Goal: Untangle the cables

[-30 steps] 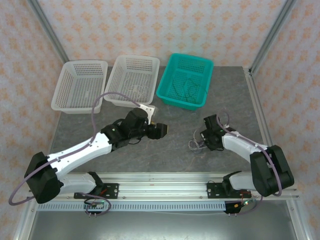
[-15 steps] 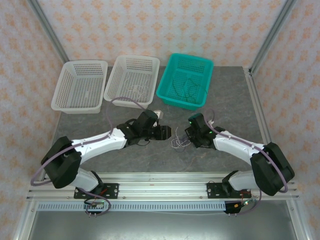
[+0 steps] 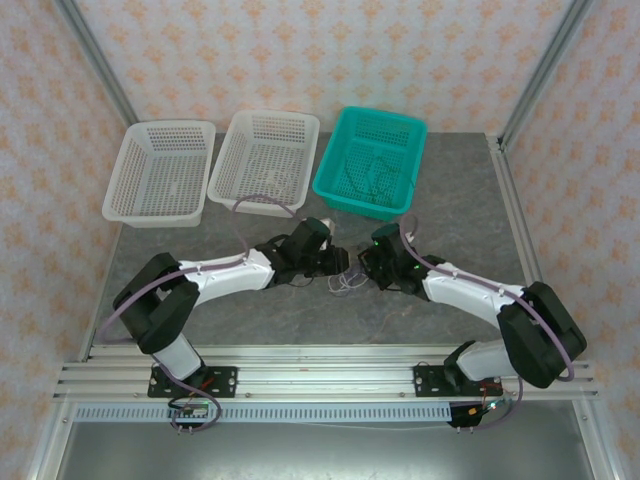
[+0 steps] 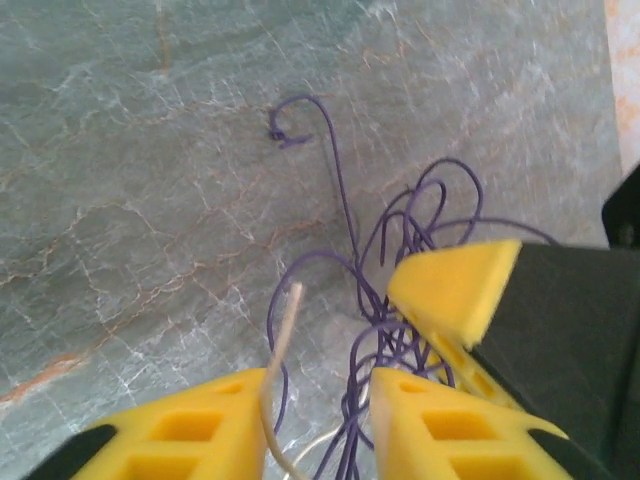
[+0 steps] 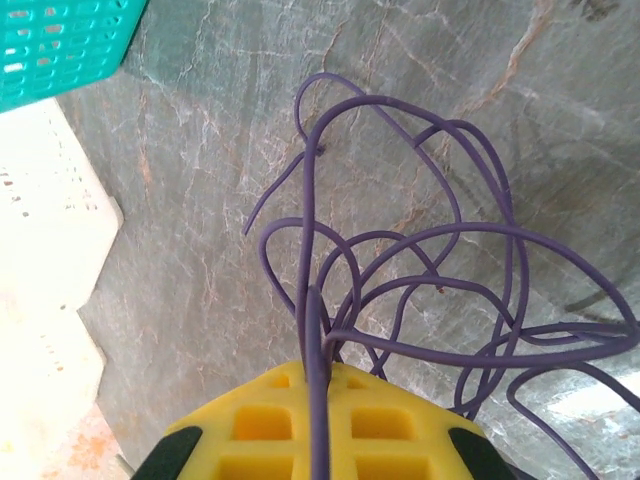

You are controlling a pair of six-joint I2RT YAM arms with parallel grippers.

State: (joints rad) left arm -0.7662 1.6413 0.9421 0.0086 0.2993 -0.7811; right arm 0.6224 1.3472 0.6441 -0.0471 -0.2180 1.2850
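Moved inward: left hand (image 3: 337, 262) and right hand (image 3: 366, 264), both reaching low, nearly meeting at middle of worktop (image 3: 470, 210) | left: narrow gap, strands inside | right: clamped on the cables (image 3: 346, 281), bundle between both hands

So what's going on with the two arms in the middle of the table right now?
Both arms meet over a small tangle of cables. The right gripper is shut on a purple strand. The left gripper is open, its jaws around a white strand amid the tangle. Nothing is separated yet.
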